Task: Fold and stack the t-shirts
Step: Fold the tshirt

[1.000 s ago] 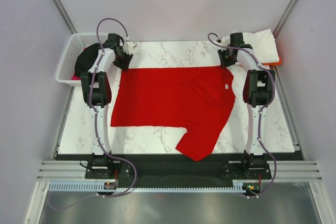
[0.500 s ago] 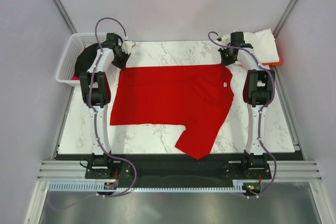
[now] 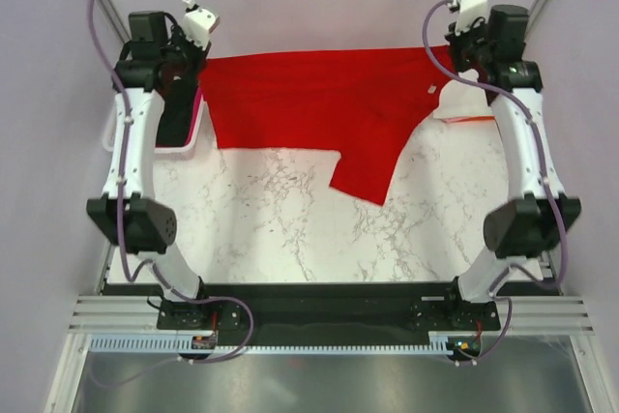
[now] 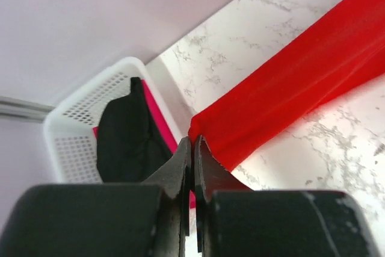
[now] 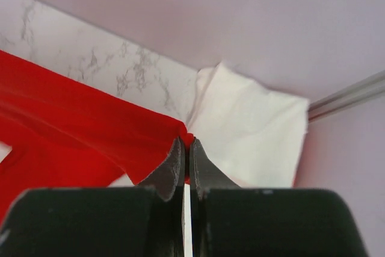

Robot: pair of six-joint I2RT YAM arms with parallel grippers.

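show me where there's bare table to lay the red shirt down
The marble table is bare across its middle and near half, in front of the hanging red shirt. Crowded at the far corners: basket on the left, white shirt on the right.

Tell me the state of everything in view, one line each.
red shirt: held up by two corners, stretched.
left gripper: jaws shut on red shirt.
right gripper: jaws shut on red shirt.
basket: holds black shirt and pink shirt.
white shirt: lying flat, untouched.
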